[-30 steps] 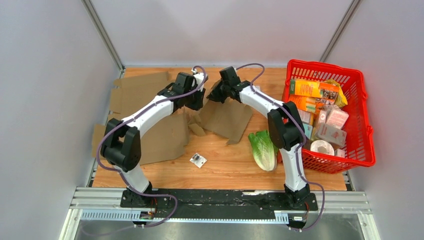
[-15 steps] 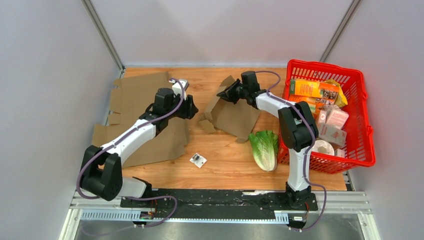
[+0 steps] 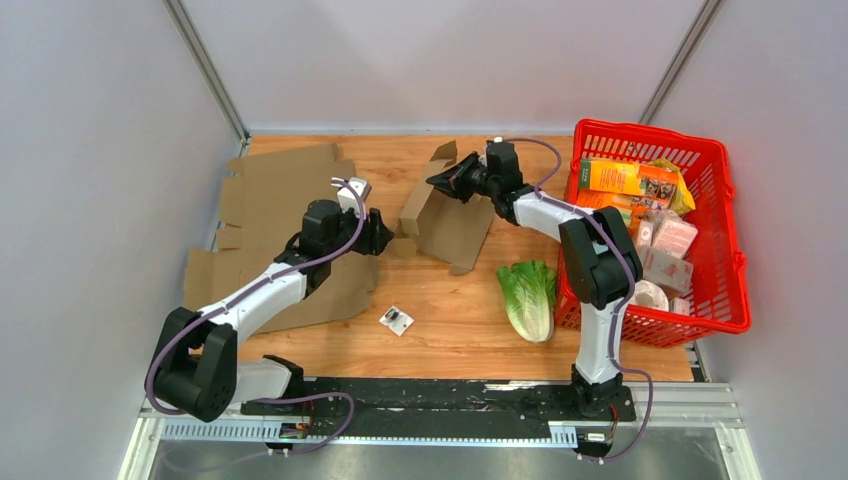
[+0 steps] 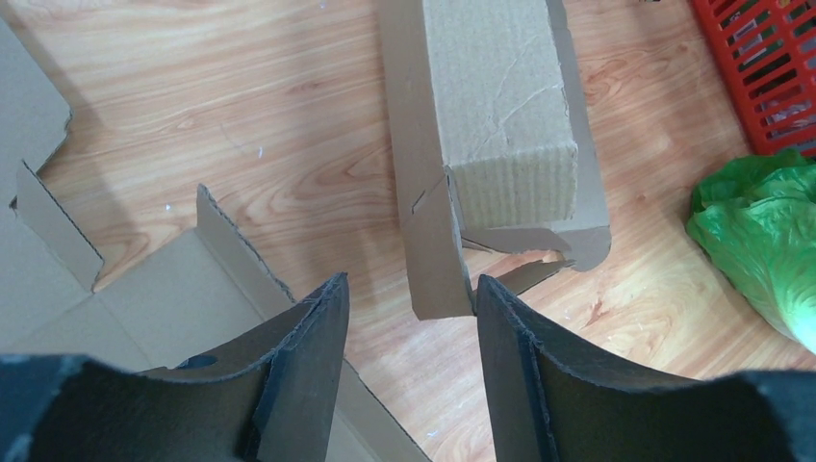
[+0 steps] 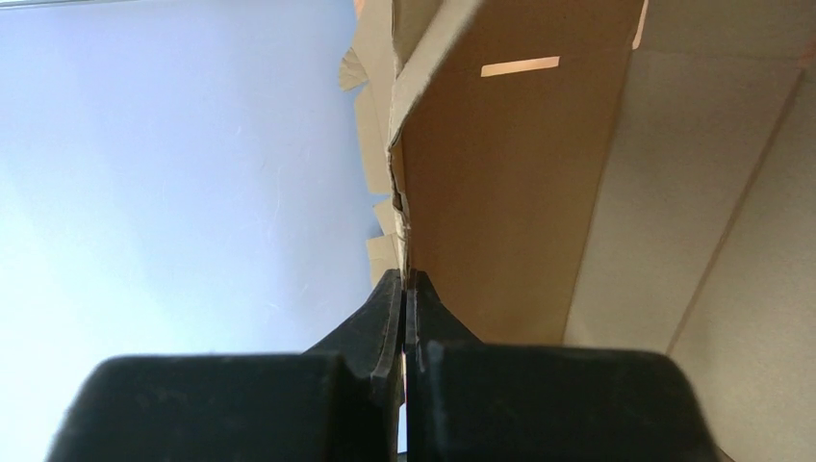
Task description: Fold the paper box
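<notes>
**Top external: wall-raising step in hand**

Far-centre on the worktop [image 3: 450,335], the paper box [image 3: 447,222] stands half-formed, with the right pincer [image 3: 434,182] clamped on its upper wall edge. The left pincer [image 3: 384,233] is apart and empty. Next, probably: tuck the near end flap.

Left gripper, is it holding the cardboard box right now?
No, the left gripper stands open, jaws apart and not closed on the cardboard box.

The right gripper [image 5: 405,285] is closed flat on the near edge of the cardboard box [image 5: 520,192]. Left of the box is a pale wall [image 5: 173,173].
</notes>
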Tool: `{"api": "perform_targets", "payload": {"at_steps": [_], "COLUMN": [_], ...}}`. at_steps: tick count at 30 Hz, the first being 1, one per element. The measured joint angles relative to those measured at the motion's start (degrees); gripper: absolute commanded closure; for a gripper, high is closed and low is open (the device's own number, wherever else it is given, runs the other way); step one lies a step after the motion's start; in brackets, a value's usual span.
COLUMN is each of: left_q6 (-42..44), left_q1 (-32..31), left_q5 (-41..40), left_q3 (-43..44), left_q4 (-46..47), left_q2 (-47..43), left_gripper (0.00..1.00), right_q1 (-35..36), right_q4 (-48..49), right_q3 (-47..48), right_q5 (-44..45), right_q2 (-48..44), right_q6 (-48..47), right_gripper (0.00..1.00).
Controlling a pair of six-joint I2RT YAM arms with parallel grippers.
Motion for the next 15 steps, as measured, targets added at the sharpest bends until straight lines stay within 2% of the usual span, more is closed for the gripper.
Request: {"api": "perform_targets", "payload": {"at_steps": [4, 9, 15], "left_q6": [0.04, 0.46, 0.63], "left_q1": [-0.11, -1.22, -1.55], "left_q5": [0.22, -0.52, -1.62], "left_q3": [-0.61, -1.25, -4.92], "left_q4": [1.51, 3.06, 3.93], "left_q2": [0.26, 0.42, -0.61], "left_gripper": [0.43, 0.38, 0.38], "right_q1": [-0.04, -0.04, 0.11], "right_q4": [2.05, 4.46, 7.58], "right_q3": [-1.40, -2.16, -3.93], "right_q5": [-0.02, -0.02, -0.50], "right_q2": [0.02, 0.09, 1.36], "right_q6": [0.70, 1.05, 1.05], "right_gripper": [1.00, 1.00, 1.00]}}
